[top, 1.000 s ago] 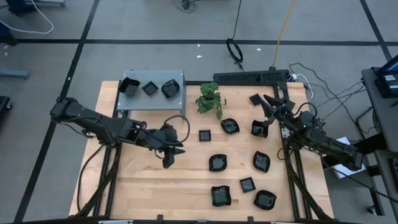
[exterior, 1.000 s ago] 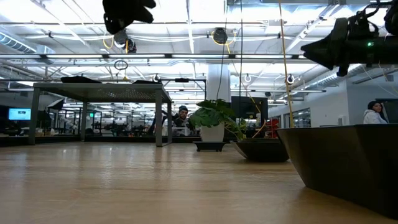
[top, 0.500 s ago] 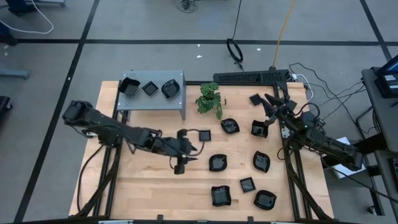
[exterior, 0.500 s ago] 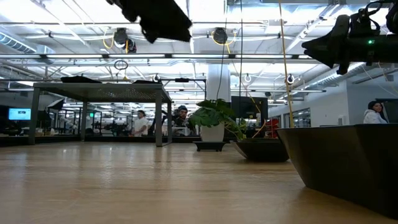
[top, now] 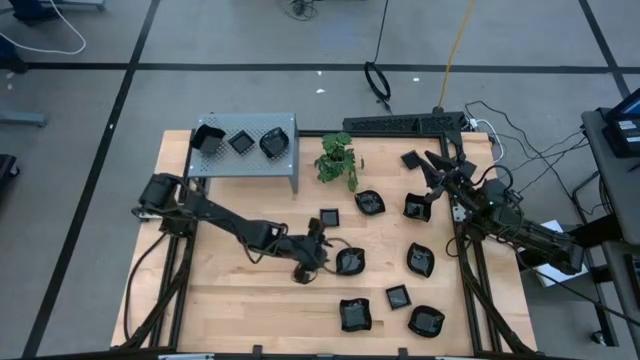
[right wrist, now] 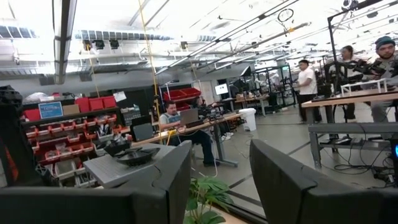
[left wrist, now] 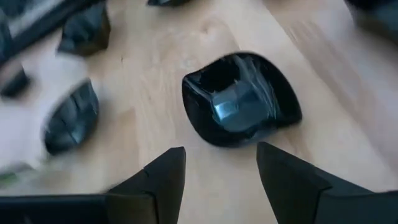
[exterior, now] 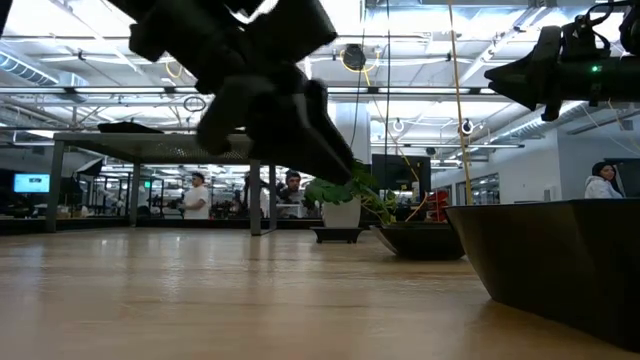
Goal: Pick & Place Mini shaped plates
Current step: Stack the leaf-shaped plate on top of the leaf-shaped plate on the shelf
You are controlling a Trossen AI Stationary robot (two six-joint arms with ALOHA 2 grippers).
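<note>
- Plates (top: 397, 297) lie scattered over the right half of the wooden table (top: 220, 290); three more sit on the grey perforated box (top: 243, 157).
- Left gripper (left wrist: 221, 165), fingers spread and empty, hovers just short of one wavy-edged plate (left wrist: 241, 99) mid-table.
- Right gripper (right wrist: 221, 171) waits with its fingers apart, raised near the table's far right.

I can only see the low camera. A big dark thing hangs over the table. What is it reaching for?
Observer: That is the left pincer. Its wrist camera shows a glossy black mini plate with a curved rim lying on the wood just ahead of its open fingers, not gripped.
Operator: Are any plates put away?
Observer: From above, three small black plates sit on top of the grey perforated metal box on the table's left side.
Operator: And the other arm?
Observer: The right pincer waits, open, over the table's right side, holding nothing.
</note>
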